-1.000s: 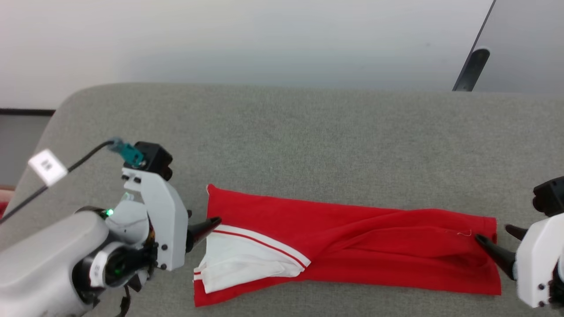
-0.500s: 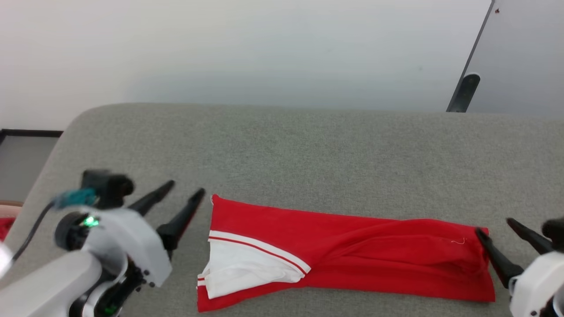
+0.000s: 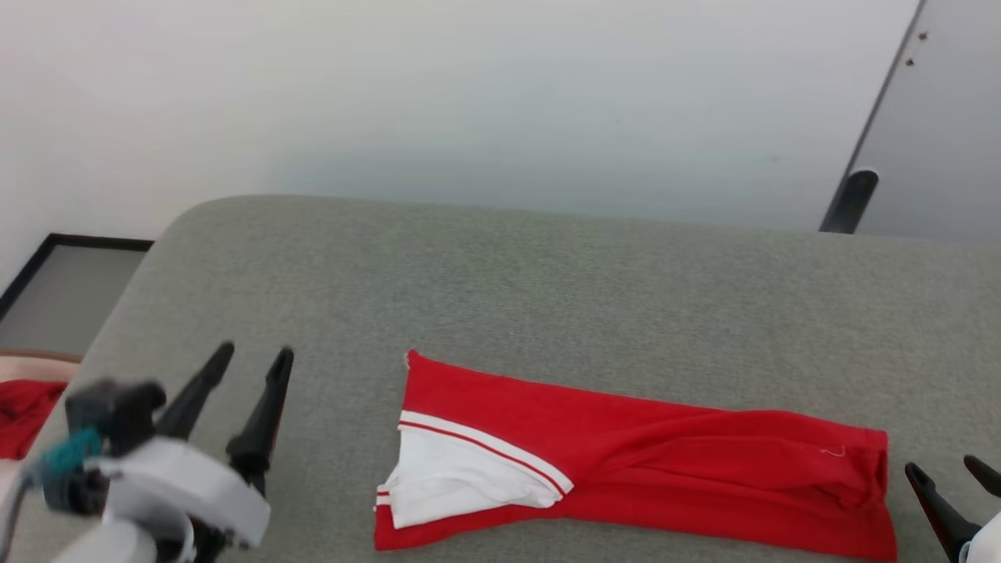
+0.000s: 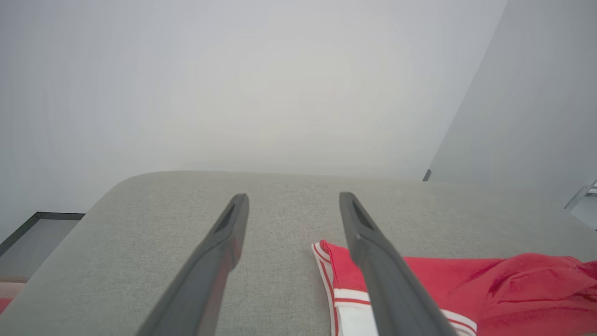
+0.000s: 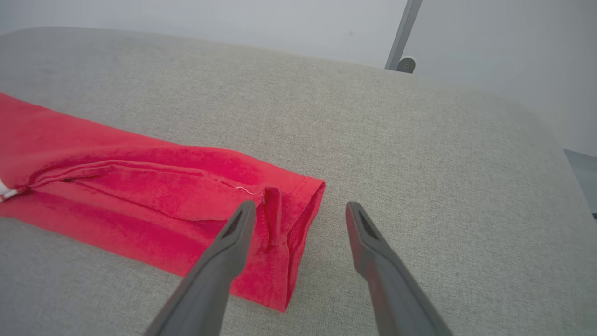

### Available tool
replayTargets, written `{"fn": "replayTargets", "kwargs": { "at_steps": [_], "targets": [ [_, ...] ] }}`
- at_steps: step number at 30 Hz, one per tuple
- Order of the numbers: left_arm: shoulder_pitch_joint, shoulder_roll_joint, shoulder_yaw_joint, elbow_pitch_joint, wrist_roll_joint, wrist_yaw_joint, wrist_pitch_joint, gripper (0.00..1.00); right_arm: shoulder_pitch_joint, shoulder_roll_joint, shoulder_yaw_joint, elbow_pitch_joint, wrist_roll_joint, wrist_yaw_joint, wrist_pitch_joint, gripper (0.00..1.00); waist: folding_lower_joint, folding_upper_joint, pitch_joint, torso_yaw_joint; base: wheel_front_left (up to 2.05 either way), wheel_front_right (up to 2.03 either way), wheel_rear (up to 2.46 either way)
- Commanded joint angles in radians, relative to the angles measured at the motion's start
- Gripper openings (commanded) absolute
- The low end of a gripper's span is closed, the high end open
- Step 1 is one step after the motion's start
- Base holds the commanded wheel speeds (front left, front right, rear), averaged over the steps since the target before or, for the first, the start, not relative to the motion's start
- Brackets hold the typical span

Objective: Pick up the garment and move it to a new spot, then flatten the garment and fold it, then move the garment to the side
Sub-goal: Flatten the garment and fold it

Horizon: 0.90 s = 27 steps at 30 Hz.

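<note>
The garment [image 3: 641, 461] lies folded into a long red strip on the grey padded surface [image 3: 500, 289], its white striped sleeve [image 3: 461, 477] turned up at the left end. No lettering shows. My left gripper [image 3: 254, 356] stands open well left of the strip, nothing between its fingers. The left wrist view catches the garment [image 4: 489, 284] behind the right finger [image 4: 373, 252]. My right gripper [image 3: 946, 467] is open just off the strip's right end, clear of the cloth. In the right wrist view the garment [image 5: 140, 196] ends beside my right gripper [image 5: 301, 207].
A smaller plain red cloth [image 3: 23, 414] lies past the surface's left edge. A dark slanted post [image 3: 848, 199] stands behind the far right edge, before a pale wall. Bare grey padding stretches behind the garment.
My left gripper has moved away from the garment's left end and drawn back left, fingers now pointing away. My right gripper has backed off the right end. The head camera has shifted.
</note>
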Motion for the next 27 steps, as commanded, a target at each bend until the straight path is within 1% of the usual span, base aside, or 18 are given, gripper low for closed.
{"fn": "replayTargets", "kwargs": {
  "at_steps": [1, 3, 5, 9, 13, 18, 21, 24, 27],
  "targets": [
    [0.063, -0.032, 0.057, -0.001, 0.041, -0.01, -0.004, 1.0, 0.011, 0.003, -0.01, 0.003, 0.01, -0.001, 0.018, 1.0, 0.0, 0.0, -0.009, 0.018, 0.0, 0.0, 0.0],
    [0.136, -0.08, 0.154, -0.003, 0.108, -0.025, -0.004, 1.0, 0.024, 0.006, -0.021, 0.008, 0.006, -0.001, 0.055, 1.0, 0.0, 0.0, -0.013, 0.03, 0.0, 0.0, 0.0],
    [0.209, -0.131, 0.233, -0.001, 0.167, -0.051, -0.004, 1.0, 0.024, 0.009, -0.032, 0.016, 0.008, -0.001, 0.088, 1.0, 0.0, 0.0, -0.016, 0.043, 0.0, 0.0, 0.0],
    [0.317, -0.226, 0.37, 0.016, 0.269, -0.12, -0.004, 1.0, 0.012, 0.01, -0.05, 0.043, 0.019, -0.001, 0.162, 1.0, 0.0, 0.0, -0.021, 0.067, 0.0, 0.0, 0.0],
    [0.388, -0.324, 0.48, 0.043, 0.335, -0.193, -0.004, 1.0, -0.006, -0.001, -0.058, 0.075, 0.02, -0.001, 0.247, 1.0, 0.0, 0.0, -0.025, 0.091, 0.0, 0.0, 0.0],
    [0.42, -0.42, 0.551, 0.079, 0.388, -0.275, -0.004, 1.0, -0.048, -0.011, -0.063, 0.146, 0.034, -0.001, 0.338, 1.0, 0.0, 0.0, -0.022, 0.126, 0.0, 0.0, 0.0],
    [0.414, -0.463, 0.566, 0.094, 0.417, -0.305, -0.003, 1.0, -0.078, -0.024, -0.059, 0.188, 0.039, -0.001, 0.38, 1.0, 0.0, 0.0, -0.008, 0.151, 0.0, 0.0, 0.0],
    [0.397, -0.492, 0.575, 0.104, 0.44, -0.327, -0.003, 1.0, -0.112, -0.029, -0.058, 0.236, 0.04, -0.001, 0.408, 1.0, 0.0, 0.0, 0.01, 0.173, 0.0, 0.0, 0.0],
    [0.384, -0.515, 0.582, 0.109, 0.463, -0.337, -0.003, 1.0, -0.146, -0.023, -0.057, 0.289, 0.041, -0.001, 0.438, 1.0, 0.0, 0.0, 0.03, 0.194, 0.0, 0.0, 0.0]
  ]
}}
